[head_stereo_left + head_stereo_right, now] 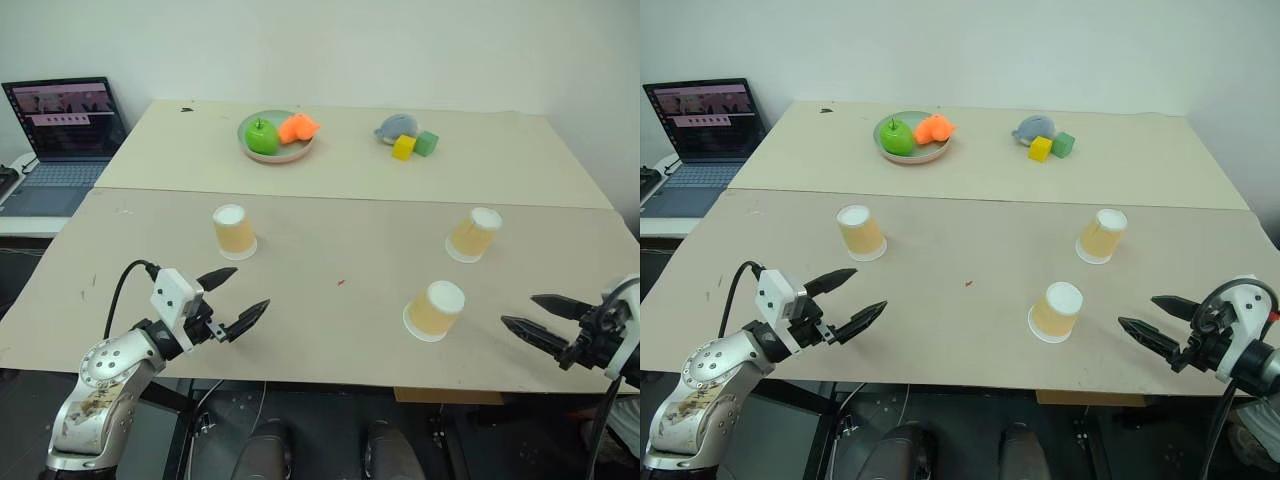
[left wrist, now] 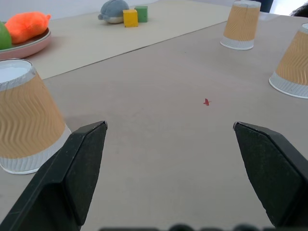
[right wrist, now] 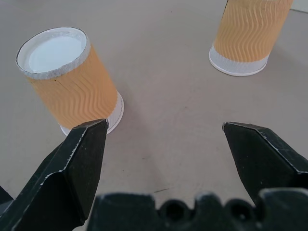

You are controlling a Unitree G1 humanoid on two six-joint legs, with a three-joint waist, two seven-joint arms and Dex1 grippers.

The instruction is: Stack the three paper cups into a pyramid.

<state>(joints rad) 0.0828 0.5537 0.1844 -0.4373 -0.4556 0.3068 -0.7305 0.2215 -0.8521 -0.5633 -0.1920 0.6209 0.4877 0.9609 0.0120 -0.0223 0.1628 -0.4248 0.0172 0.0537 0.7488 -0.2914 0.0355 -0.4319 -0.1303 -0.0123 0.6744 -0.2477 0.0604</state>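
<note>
Both black two-fingered grippers, left (image 1: 232, 298) and right (image 1: 530, 312), hover spread wide and empty over the large beige table (image 1: 330, 330). Three tan-orange paper cups stand upside down and well apart: one on the left (image 1: 234, 231), two on the right (image 1: 474, 235) (image 1: 435, 311). A tiny red speck (image 1: 341, 283), perhaps a scrap, lies between them.

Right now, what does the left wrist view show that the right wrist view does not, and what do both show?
Left wrist view: the plate with the orange toy, the grey toy, the yellow block, the green block, the left cup and a red speck.

Right wrist view: the right hand, open.

Both: the near cup, the far cup and the table.
</note>
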